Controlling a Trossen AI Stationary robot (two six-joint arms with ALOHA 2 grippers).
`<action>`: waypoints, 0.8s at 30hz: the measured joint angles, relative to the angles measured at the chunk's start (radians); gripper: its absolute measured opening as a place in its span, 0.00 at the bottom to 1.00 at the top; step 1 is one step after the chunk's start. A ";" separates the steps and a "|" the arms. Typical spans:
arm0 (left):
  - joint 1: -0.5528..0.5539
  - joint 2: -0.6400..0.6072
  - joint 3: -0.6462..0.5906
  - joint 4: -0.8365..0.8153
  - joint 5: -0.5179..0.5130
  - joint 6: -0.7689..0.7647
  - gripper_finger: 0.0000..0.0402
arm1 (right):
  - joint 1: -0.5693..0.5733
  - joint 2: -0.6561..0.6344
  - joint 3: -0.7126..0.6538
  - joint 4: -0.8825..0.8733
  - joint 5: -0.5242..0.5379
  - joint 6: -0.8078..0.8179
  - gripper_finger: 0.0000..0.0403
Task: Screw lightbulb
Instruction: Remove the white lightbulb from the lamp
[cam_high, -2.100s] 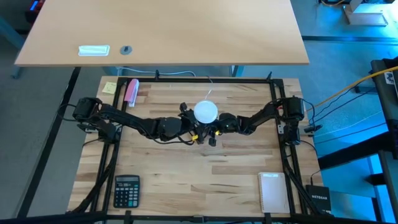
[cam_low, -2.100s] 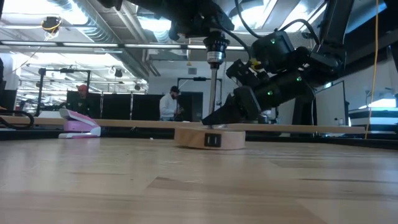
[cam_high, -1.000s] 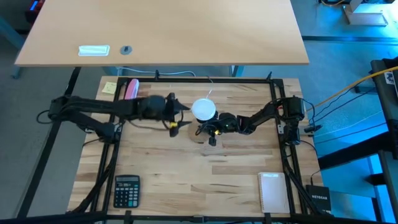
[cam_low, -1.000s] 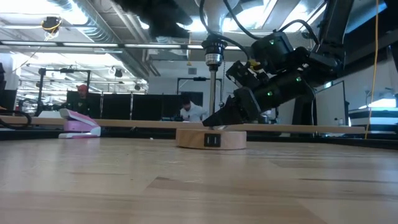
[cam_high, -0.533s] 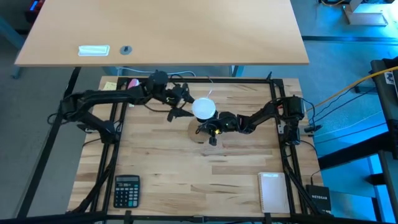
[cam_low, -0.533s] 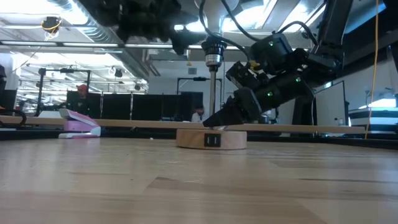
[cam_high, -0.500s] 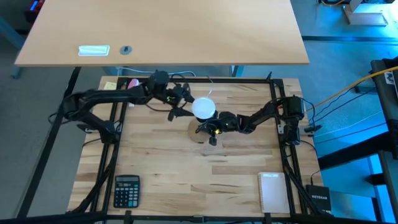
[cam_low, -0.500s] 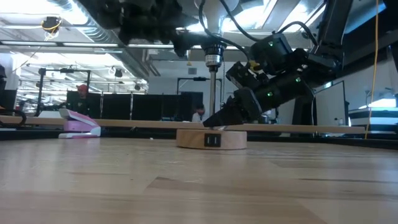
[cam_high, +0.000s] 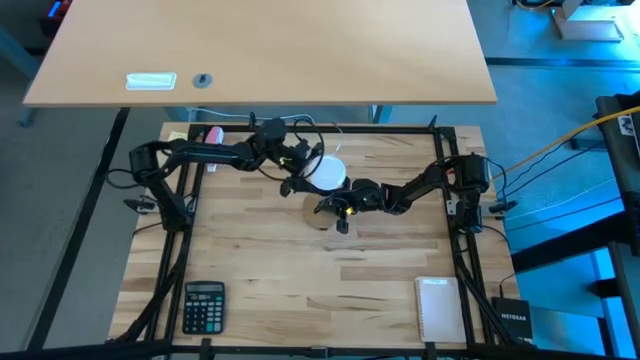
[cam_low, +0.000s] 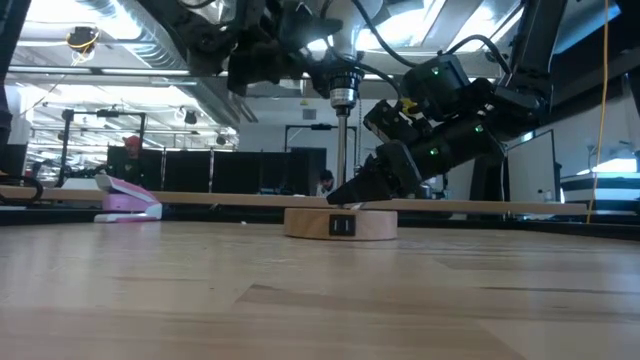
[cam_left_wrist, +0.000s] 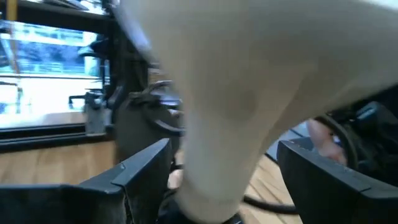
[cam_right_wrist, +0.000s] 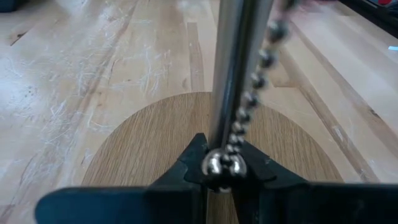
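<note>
1. The lightbulb (cam_high: 329, 172) is sitting on top of a thin metal rod (cam_low: 342, 150), which is standing upright on a round wooden base (cam_low: 339, 222) near the middle of the table (cam_high: 330, 290), toward its far edge.
2. The left gripper (cam_high: 303, 172) is reaching in beside the bulb, its fingers (cam_left_wrist: 140, 171) spread on either side of the white globe (cam_left_wrist: 249, 93) without closing on it.
3. The right gripper (cam_right_wrist: 219, 171) is lying low over the wooden base, its fingers pinched shut around the foot of the rod, where a bead chain (cam_right_wrist: 258, 68) is hanging down.
4. A pink object (cam_high: 211, 146) is lying at the table's far left corner, a calculator (cam_high: 203, 306) near its front left corner, and a white notepad (cam_high: 438, 308) near its front right corner.
</note>
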 joint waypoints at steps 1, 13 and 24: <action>-0.006 0.002 0.004 -0.001 0.001 0.001 0.70 | 0.000 0.000 0.000 0.000 0.000 0.000 0.10; -0.042 0.003 0.016 -0.023 -0.096 -0.003 0.62 | 0.000 0.000 0.000 0.000 -0.001 0.001 0.10; -0.104 -0.016 0.016 -0.072 -0.423 0.006 0.32 | 0.002 -0.001 -0.001 -0.007 0.026 0.015 0.10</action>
